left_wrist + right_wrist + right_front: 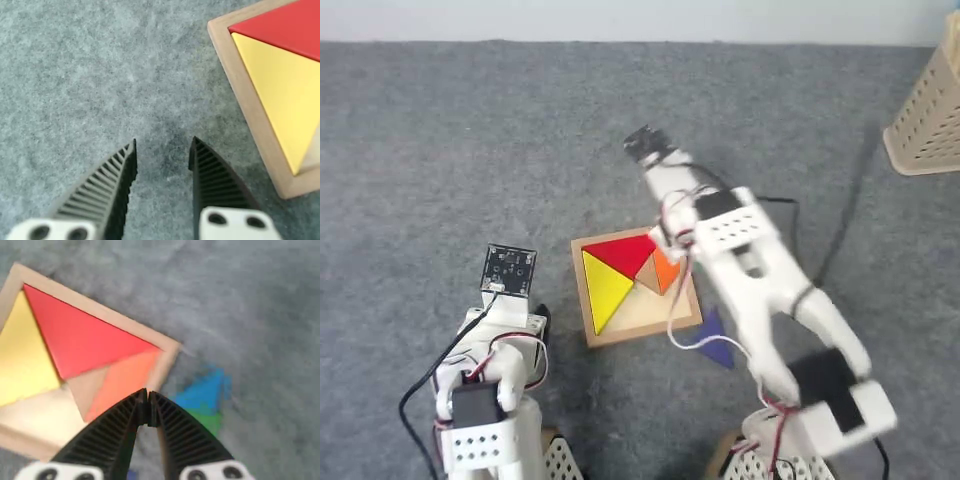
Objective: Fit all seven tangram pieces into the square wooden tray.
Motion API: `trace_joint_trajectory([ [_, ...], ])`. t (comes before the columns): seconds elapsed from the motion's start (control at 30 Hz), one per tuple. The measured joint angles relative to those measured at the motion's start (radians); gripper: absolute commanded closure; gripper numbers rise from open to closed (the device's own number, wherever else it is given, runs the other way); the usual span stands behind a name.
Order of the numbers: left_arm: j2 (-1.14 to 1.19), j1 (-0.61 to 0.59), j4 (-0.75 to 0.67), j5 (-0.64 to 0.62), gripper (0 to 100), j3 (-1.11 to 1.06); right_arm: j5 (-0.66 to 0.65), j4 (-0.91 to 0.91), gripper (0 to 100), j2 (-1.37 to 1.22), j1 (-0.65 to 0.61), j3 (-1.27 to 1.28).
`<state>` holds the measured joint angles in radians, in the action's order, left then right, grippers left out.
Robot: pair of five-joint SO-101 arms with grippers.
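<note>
The square wooden tray (640, 330) lies mid-table holding a red triangle (620, 254), a yellow triangle (604, 290) and an orange piece (666, 270); part of its floor is bare. My right arm (730, 235) hangs over the tray's right side. Its gripper (147, 392) is shut and empty, with its tips above the orange piece (122, 382) near the tray rim (100, 310). Just outside that rim lie a blue piece (205, 390) and a green piece (210, 421). A purple piece (717, 342) rests on the carpet. My left gripper (164, 145) is open over bare carpet beside the tray (240, 80).
Grey carpet covers the table. A beige slatted basket (930, 110) stands at the far right. A black cable (840, 235) runs across the carpet behind the right arm. My left arm (500, 340) sits at the front left.
</note>
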<state>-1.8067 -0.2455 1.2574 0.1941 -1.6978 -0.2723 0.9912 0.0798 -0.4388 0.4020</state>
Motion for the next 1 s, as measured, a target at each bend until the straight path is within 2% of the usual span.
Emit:
trace_joint_trajectory([
  [0.13,0.000,0.000,0.000,0.000,83,0.000,0.000,0.092,98.8,0.075,0.091,0.015],
  [0.3,0.000,0.000,0.000,0.000,83,0.000,0.000,0.100,98.7,0.078,0.161,0.141],
  [0.43,0.000,0.000,0.000,0.000,83,0.000,0.031,0.052,94.9,0.080,0.166,0.235],
  [0.63,0.000,0.000,0.000,0.000,83,0.000,0.043,0.011,76.2,0.080,0.155,0.245],
  [1.0,0.000,0.000,0.000,0.000,83,0.000,0.017,-0.121,74.5,-0.006,0.147,0.253],
])
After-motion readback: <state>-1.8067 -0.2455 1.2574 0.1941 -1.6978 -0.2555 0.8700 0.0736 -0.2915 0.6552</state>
